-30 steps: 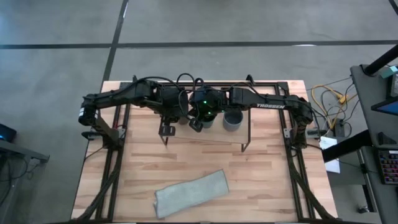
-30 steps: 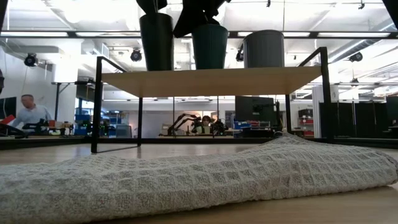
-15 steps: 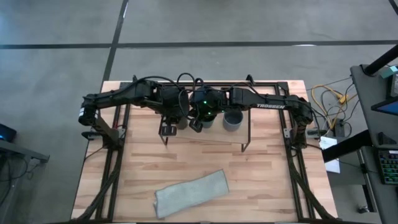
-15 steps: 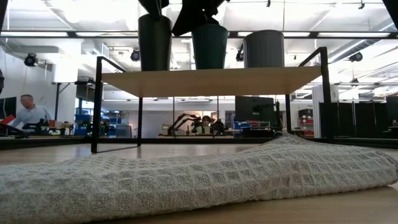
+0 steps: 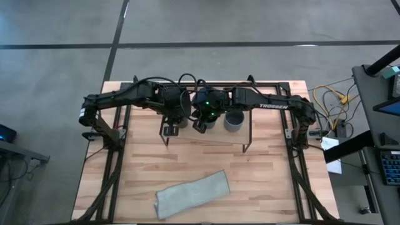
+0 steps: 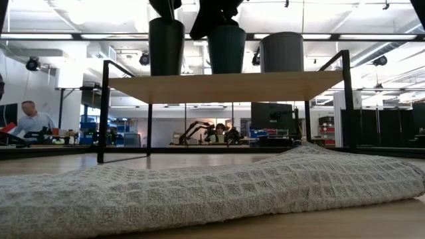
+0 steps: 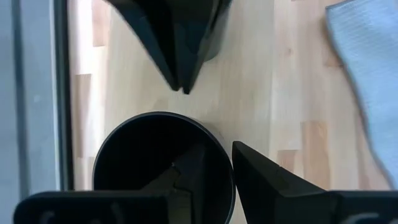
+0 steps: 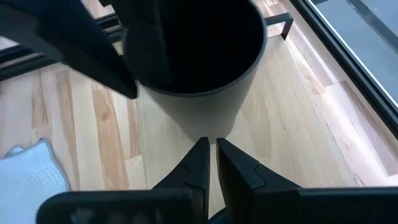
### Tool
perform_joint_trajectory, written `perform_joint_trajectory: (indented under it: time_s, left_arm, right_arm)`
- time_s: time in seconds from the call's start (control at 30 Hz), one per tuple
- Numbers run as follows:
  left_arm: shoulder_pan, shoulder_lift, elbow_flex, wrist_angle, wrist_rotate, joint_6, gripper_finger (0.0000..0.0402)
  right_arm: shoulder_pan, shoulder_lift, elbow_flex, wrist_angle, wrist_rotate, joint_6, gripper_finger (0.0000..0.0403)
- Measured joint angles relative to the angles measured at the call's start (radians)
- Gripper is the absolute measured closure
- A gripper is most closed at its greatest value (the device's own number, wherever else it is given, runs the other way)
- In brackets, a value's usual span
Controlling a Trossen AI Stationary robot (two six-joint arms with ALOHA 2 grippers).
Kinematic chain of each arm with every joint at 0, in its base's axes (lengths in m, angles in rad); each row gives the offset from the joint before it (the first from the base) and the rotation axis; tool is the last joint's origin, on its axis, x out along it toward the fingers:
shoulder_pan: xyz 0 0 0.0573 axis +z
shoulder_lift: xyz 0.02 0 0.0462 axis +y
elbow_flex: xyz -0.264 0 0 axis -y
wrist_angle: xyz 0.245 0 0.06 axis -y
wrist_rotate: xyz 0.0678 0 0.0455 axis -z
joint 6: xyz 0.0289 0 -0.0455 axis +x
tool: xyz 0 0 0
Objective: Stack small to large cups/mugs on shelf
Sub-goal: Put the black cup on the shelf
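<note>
Straddling the black cup (image 7: 163,163) rim, left pincer (image 7: 211,171) is part open; right pincer (image 8: 208,155) empty, nearly closed.

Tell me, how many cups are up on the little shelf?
3, in a row on the shelf: the black cup at one end, the teal-green cup in the middle, the grey mug at the other end. The arms could hide more.

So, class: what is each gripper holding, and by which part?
The left gripper holds nothing, part open astride the black cup's rim wall, one finger inside. The right gripper, shut beside the teal cup, holds nothing.
</note>
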Motion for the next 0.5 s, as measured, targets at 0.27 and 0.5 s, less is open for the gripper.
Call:
perform_joint_trajectory:
  time_s: [0.27,0.5]
  left_arm:
    - [0.0,0.0,0.0,0.001,-0.014,0.0,0.0336]
    - [0.0,0.0,0.0,0.012,-0.014,0.001,0.0336]
  right_arm:
    - [0.005,-0.017,0.0,0.002,0.0,-0.001,0.0381]
    - [0.009,-0.02,0.001,0.005,0.0,-0.003,0.0381]
